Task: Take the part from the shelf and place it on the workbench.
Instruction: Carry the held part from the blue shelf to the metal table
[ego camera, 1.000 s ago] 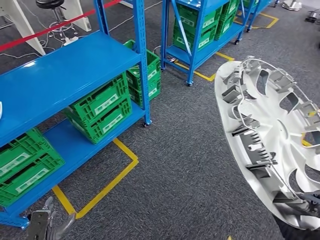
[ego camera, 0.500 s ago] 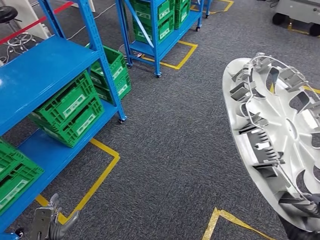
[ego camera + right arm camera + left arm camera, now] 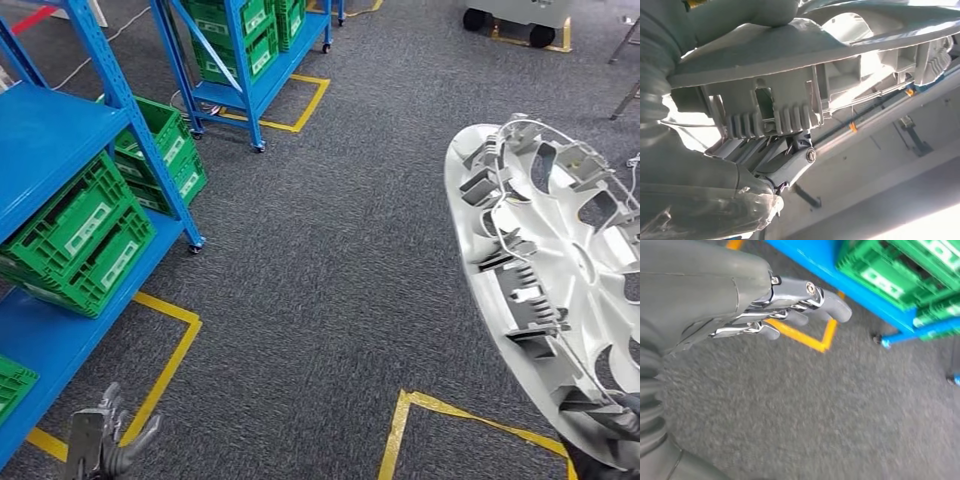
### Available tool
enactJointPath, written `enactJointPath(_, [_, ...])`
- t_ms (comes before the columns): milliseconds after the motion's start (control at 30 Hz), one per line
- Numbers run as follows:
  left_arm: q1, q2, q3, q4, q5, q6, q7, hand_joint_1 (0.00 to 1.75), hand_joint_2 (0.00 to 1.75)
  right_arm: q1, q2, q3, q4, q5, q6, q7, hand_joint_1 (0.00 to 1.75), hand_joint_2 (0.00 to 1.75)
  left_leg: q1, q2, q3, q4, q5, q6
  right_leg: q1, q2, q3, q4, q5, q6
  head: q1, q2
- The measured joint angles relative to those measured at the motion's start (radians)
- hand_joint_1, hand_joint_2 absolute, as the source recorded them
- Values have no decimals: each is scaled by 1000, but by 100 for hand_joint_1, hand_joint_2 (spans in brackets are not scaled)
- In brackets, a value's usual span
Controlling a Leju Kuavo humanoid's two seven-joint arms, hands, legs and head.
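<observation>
Grey fingers of the right robot hand [image 3: 764,165] curl under the part's ribbed clips in the right wrist view, thumb over its rim: grasping the part. In the head view the right robot hand [image 3: 613,420] shows dark at the part's lower edge.

Part [image 3: 555,290]: white plastic wheel cover, held off the floor at the right of the head view, tilted on edge. Hollow back faces the camera and leftward; clips, ribs and a wire ring exposed. Its long spread runs from upper left down to lower right, lowest edge at the robot hand.

Left robot hand [image 3: 783,305]: released, fingers extended loosely and apart, nothing in them, hanging low over the carpet; also seen at the head view's lower left [image 3: 102,445].

Surroundings: dark grey carpet [image 3: 324,250] with yellow tape outlines [image 3: 445,410]. Blue shelf [image 3: 45,150] at left, green crates [image 3: 83,235] on its lower level. Second blue shelf [image 3: 241,50] farther back, also with green crates. Open carpet lies between the part and both shelves. Wheeled base [image 3: 513,15] at the far top edge, details unclear.
</observation>
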Motion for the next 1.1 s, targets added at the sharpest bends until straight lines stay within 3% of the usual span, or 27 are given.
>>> enactJointPath(67, [0,1,-4,6,4,3,2,0,175,-1,2,-2,-2,5,0,-1,175,175,1,26,0,-1,0,-1,-6,-37,-72,139,-53,14,6,0])
enactJointPath(100, [0,1,-6,9,4,5,2,0,175,0,3,-3,-2,8,0,-1,175,175,3,40,1,0,-2,-3,-12,-43,-96,182,-59,20,7,0])
enactJointPath(133, [0,1,-9,11,4,7,3,0,175,0,4,-5,-2,9,0,-1,175,175,5,52,4,0,-4,-6,-17,-46,-102,187,-44,27,8,0])
enactJointPath(200, [-2,2,-17,16,2,13,3,0,175,3,7,-10,-3,10,0,-1,175,175,14,73,14,4,-14,-21,-31,-65,-56,80,33,46,9,0])
enactJointPath(233, [-3,5,-20,17,1,16,3,0,175,3,8,-14,-3,9,0,0,175,175,14,81,18,7,-21,-31,-34,-88,-24,13,65,61,13,0])
enactJointPath(267, [-3,8,-22,18,1,19,3,0,175,3,10,-16,-4,7,0,0,175,175,13,87,17,16,-28,-40,-37,-107,0,-40,87,65,17,0])
enactJointPath(333, [-4,15,-26,19,2,24,3,0,175,2,14,-20,-8,4,0,0,175,175,6,92,10,29,-35,-56,-40,-120,3,-63,90,60,17,0])
enactJointPath(400, [-5,16,-31,21,3,26,3,0,175,4,18,-23,-11,2,0,1,175,175,7,92,5,34,-44,-66,-44,-95,-17,-48,88,42,7,0])
enactJointPath(467, [-8,17,-38,23,4,26,3,0,175,7,23,-27,-14,2,0,1,175,175,10,75,-16,81,-77,-67,-40,-67,-28,-42,87,29,-1,0])
enactJointPath(500, [-11,17,-41,24,5,27,3,0,175,8,25,-30,-17,3,0,1,175,175,9,62,-45,141,-107,-61,-35,-54,-29,-44,87,22,-6,0])
enactJointPath(567, [-14,17,-46,28,9,28,3,0,175,7,29,-33,-20,4,0,0,175,175,-1,41,-136,306,-167,-38,-23,-29,-30,-48,89,11,-10,0])
enactJointPath(600, [-14,17,-47,30,10,30,3,0,175,6,30,-34,-21,5,0,0,175,175,-12,35,-177,367,-180,-25,-17,-15,-29,-51,91,6,-11,0])
enactJointPath(633, [-15,18,-49,32,11,31,3,0,175,6,30,-36,-21,5,0,0,175,175,-25,28,-203,392,-171,-11,-12,-1,-27,-55,92,1,-10,0])
enactJointPath(667, [-15,18,-51,33,12,32,3,0,175,6,31,-37,-21,6,0,0,175,175,-40,19,-207,373,-140,3,-8,13,-23,-58,93,-4,-10,0])
enactJointPath(700, [-16,20,-52,34,12,32,3,0,175,6,31,-38,-21,6,0,0,175,175,-56,8,-191,315,-92,19,-6,28,-18,-62,93,-8,-11,0])
enactJointPath(767, [-19,26,-55,35,12,33,3,0,175,5,31,-41,-21,7,0,0,175,175,-80,-32,-135,164,8,56,-5,52,-10,-66,91,-16,-10,0])
enactJointPath(833, [-22,32,-58,35,14,35,3,0,175,3,32,-43,-21,7,0,0,175,175,-84,-58,-102,82,53,73,-7,74,-11,-68,91,-17,-13,0])
enactJointPath(900, [-27,33,-62,36,16,36,3,0,175,3,33,-47,-24,7,0,1,175,175,-75,-48,-92,58,58,73,-6,92,-15,-73,95,-13,-17,0])
enactJointPath(933, [-31,33,-65,36,17,36,3,0,175,4,34,-48,-27,6,-1,1,175,175,-68,-39,-81,37,57,69,0,81,-22,-71,91,-12,-17,0])
enactJointPath(1000, [-38,31,-71,37,20,37,3,0,175,0,36,-49,-31,5,-1,0,175,175,-57,-19,-60,-6,52,59,10,27,-60,-14,59,-5,-14,0])
enactJointPath(1033, [-39,30,-73,39,21,37,3,0,175,-3,36,-49,-31,4,-1,0,175,175,-53,-9,-56,-14,47,52,11,-5,-96,45,33,3,-11,0])
enactJointPath(1100, [-38,30,-74,42,21,37,3,0,175,-7,36,-49,-31,3,-1,-2,175,175,-45,19,-56,-10,40,40,0,-29,-167,171,-5,22,-10,0])
